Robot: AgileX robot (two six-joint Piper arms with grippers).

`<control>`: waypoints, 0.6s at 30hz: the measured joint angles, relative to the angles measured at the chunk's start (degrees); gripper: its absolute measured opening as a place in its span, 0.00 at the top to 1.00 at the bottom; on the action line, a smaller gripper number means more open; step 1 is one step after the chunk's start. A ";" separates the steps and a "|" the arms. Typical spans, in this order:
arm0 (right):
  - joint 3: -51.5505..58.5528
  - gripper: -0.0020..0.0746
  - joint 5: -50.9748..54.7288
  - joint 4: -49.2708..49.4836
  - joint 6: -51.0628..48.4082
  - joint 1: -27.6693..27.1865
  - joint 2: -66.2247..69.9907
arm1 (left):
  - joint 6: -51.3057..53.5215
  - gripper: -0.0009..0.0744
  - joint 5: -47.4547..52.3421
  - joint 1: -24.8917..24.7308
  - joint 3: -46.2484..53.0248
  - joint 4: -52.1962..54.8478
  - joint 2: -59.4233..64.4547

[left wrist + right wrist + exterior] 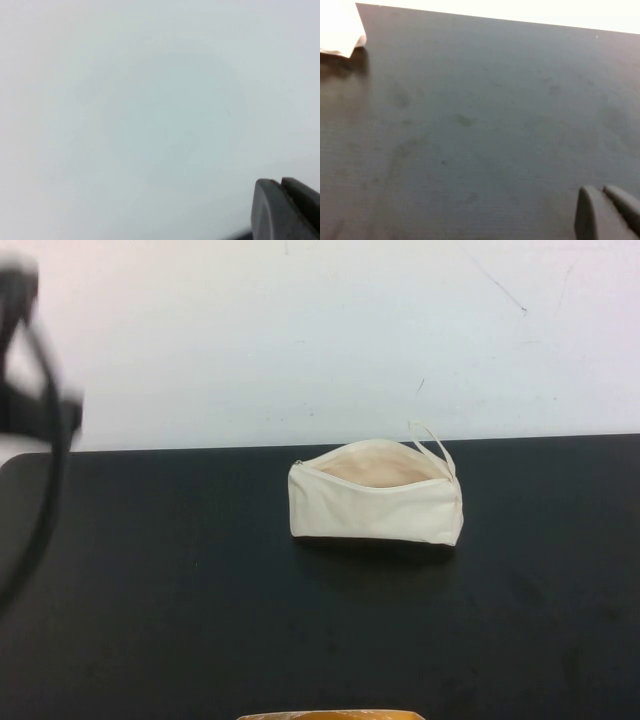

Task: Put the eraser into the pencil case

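1. The left gripper [286, 210] shows in its own wrist view as two dark fingertips lying side by side with no gap, pressed together and holding nothing; it faces a blank pale wall, which fits an arm raised and turned away from the work

2. In the high view that left arm [35, 390] is a dark blur at the far left edge, well apart from the pencil case

3. The right gripper [610, 212] also has its fingertips together and carries nothing; it hangs over bare black table [485, 125], with a corner of the pencil case [340, 30] at the edge of its view. It is absent from the high view, so it looks parked off to the right

4. The pencil case [375, 505] stands upright on its base near the table's middle, zip open and peach lining showing, loop strap at its right end, mouth ready for a drop from above

5. The eraser appears in no view; it may already lie inside the pouch, but I cannot tell

6. A yellow-orange edge [330, 715] shows at the table's near rim

7. No brand, label or writing is readable anywhere
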 joint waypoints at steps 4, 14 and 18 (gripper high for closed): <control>0.00 0.98 0.00 0.00 0.00 0.00 0.00 | -2.34 0.99 -1.25 0.00 9.07 -0.81 -5.71; 0.00 0.98 0.00 0.00 0.00 0.00 0.00 | -5.22 0.99 -2.17 0.00 25.40 -0.95 -9.34; 0.00 0.98 0.00 0.00 0.00 0.00 0.00 | -5.22 0.99 -2.55 0.00 30.71 -0.95 -9.05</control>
